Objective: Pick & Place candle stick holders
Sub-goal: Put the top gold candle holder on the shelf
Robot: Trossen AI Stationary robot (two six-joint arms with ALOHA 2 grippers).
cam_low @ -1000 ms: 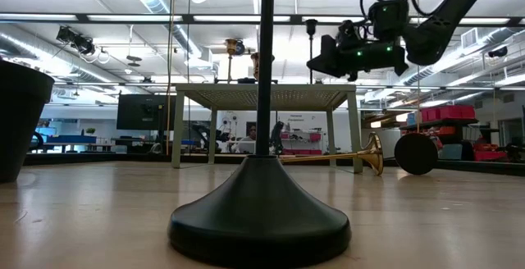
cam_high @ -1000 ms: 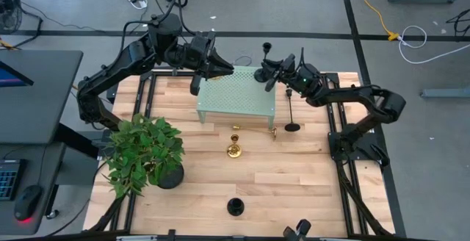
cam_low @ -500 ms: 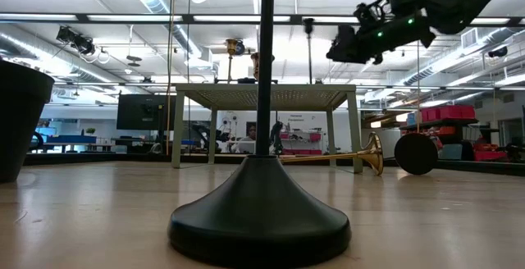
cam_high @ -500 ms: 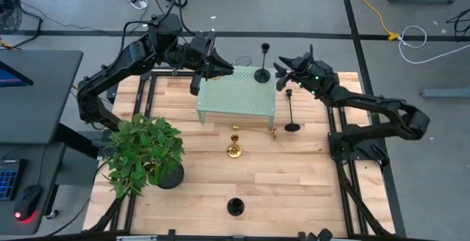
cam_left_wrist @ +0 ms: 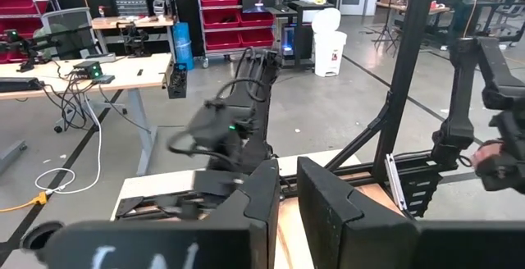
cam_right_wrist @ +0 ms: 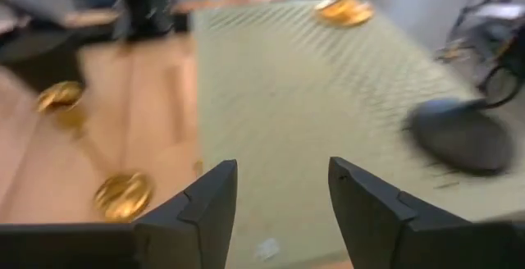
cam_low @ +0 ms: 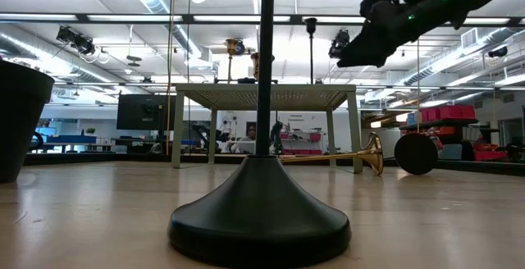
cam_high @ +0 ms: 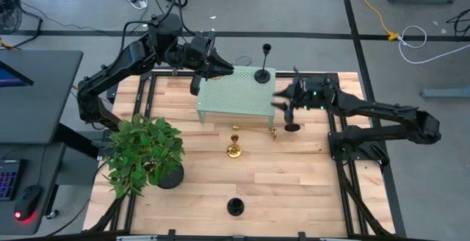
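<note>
Right gripper (cam_high: 282,100): fingers spread wide, empty, beside the pale green perforated stand (cam_high: 236,94). A black candle stick holder (cam_high: 262,73) stands on the stand's corner. Left gripper (cam_high: 220,66): fingers narrowly parted, empty, over the stand's far edge.

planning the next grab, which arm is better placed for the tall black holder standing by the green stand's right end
Right. Its open, empty claw hovers right by the tall black holder off the green stand's right end. The left claw sits over the stand's far left corner, farther away.
</note>
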